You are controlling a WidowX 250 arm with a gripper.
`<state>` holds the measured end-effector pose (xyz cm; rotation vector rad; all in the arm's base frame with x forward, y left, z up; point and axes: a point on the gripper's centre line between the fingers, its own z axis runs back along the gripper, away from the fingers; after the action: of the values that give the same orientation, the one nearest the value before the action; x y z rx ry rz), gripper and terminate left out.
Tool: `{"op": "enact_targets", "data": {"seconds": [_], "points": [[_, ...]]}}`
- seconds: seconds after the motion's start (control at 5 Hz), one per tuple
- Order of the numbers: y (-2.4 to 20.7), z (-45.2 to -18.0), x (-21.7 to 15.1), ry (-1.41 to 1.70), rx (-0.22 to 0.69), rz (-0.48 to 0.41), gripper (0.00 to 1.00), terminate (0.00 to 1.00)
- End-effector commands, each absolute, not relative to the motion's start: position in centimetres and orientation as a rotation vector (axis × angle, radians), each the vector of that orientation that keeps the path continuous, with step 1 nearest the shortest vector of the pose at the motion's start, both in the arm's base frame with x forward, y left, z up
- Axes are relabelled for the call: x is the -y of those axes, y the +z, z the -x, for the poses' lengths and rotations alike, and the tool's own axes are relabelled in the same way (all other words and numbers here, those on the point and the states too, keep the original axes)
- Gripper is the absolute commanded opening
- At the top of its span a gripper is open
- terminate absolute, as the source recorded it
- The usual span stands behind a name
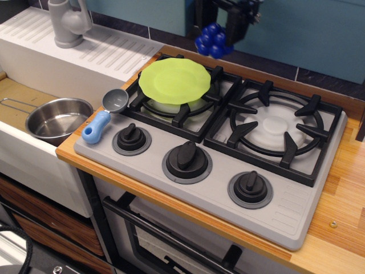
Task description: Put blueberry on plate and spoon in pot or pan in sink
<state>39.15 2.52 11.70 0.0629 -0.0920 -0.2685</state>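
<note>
The wooden tabletop (342,188) runs along the right and near edges of your view and carries the grey stove (228,154), which has two black burner grates and three black knobs along its near side. To the left of the stove sits the white sink (34,154), with a tan inside, a ribbed white drainboard (97,48) at the far side and a grey faucet (67,23) standing on it.

The lime-green plate (174,80) rests on the left burner grate, level, with its scalloped rim overhanging the grate bars. The steel pan (57,119) sits inside the sink basin at the left, open side up, its thin wire handle pointing left toward the edge of your view.

The gripper (223,25) is at the top of the frame, high above the far edge of the stove and just beyond the far rim of the plate; only its lower part is in your view. Its fingers are clamped on the blueberry (212,39), which hangs in the air against the blue back wall, clear of the plate and the grates.

The spoon (105,116) lies on the stove's near-left corner, beside the left burner. Its grey bowl points far-right and touches the grate's corner; its light-blue handle points near-left toward the sink. It is apart from the pan.
</note>
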Motion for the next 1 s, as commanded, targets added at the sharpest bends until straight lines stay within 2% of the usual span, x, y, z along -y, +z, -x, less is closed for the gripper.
{"op": "enact_targets", "data": {"seconds": [0.0, 0.8], "points": [[13.4, -39.8, -5.1, -0.279, 0.139, -0.077, 0.00, 0.00], [11.9, -38.9, -8.4, -0.284, 0.138, -0.064, 0.00, 0.00]]}}
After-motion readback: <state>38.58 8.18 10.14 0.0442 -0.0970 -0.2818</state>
